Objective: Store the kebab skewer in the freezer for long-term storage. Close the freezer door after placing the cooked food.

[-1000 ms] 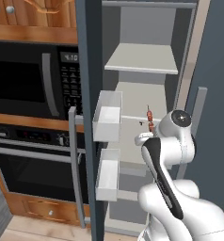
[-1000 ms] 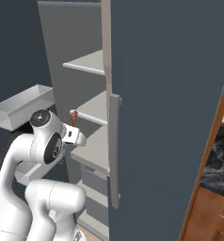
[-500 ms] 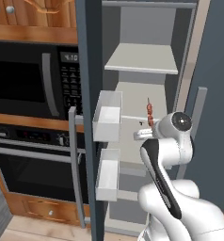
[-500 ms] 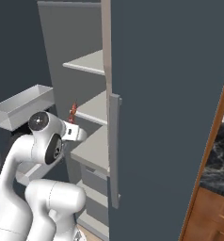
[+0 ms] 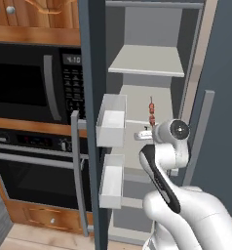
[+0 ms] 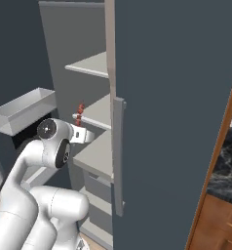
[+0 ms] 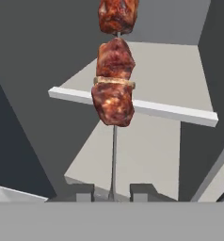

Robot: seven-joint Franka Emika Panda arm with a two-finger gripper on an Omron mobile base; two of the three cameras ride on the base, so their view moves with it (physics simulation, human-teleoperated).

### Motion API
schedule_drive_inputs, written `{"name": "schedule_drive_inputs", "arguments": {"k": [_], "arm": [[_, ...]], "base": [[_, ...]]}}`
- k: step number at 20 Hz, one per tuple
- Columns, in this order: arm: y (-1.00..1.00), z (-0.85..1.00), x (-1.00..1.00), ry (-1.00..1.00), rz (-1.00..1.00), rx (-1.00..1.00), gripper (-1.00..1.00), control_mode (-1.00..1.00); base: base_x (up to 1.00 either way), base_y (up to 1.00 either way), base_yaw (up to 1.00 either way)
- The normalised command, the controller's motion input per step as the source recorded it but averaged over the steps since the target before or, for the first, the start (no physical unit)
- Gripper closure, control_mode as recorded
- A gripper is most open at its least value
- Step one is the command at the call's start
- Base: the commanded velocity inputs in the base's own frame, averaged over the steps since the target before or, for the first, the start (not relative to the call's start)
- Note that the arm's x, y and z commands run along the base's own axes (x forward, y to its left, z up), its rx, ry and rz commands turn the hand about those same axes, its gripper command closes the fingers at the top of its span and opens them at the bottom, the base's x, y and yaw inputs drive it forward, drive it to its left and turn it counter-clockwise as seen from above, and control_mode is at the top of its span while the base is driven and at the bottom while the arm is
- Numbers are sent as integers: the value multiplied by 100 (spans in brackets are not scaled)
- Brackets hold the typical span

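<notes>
Thin red-brown kebab skewer [image 7: 115, 80] is held upright by its stick in the pale 2-finger gripper [image 7: 113, 192]; it should be advanced level over the flat whitish freezer shelf [image 7: 147, 155], then lowered gently.

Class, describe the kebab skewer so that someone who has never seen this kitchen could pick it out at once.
Find the tall slate-grey freezer standing open, to the right of the black microwave and wall oven. In front of its middle shelf, the white arm's gripper holds up the kebab skewer. It is a thin upright stick with small red-brown meat chunks, the only colourful thing among the pale shelves and white door bins.
</notes>
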Motion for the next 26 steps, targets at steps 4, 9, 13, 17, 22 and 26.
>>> {"name": "schedule_drive_inputs", "arguments": {"k": [4, 9, 13, 17, 22, 26], "arm": [[0, 34, 19, 0, -5, 0, 100, -100], [-8, 8, 48, 1, -2, 0, 100, -100], [-14, 0, 51, 0, 0, 3, 100, -100], [0, 24, 39, 2, 0, 3, 100, -100], [-5, 8, 58, 8, -2, 1, 100, -100], [-16, 0, 48, 0, 0, 0, 100, -100]], "base": [[0, 0, 0], [0, 0, 0], [0, 0, 0], [0, 0, 0], [0, 0, 0], [0, 0, 0]]}}
